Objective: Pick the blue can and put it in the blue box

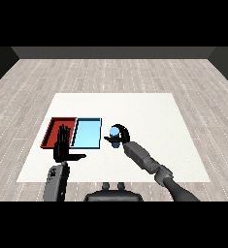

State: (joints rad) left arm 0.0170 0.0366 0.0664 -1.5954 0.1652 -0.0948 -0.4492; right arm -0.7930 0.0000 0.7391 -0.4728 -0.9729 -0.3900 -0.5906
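The right hand (121, 134) is curled round the blue can (115, 137), its fingers arching over the top and its thumb reaching across the near side of the can from the right. The can stands upright just right of the blue tray (86, 133), close to that tray's right edge but outside it. The blue tray and the red tray (53, 129) lie side by side, touching along their shared edge, on the left part of the white table (149, 126). The left hand (63, 145) is spread, fingers straight and pointing far, thumb out to the right, over the near edge of the red tray. To the right of the can and beyond the trays, the tabletop runs bare to its edges.
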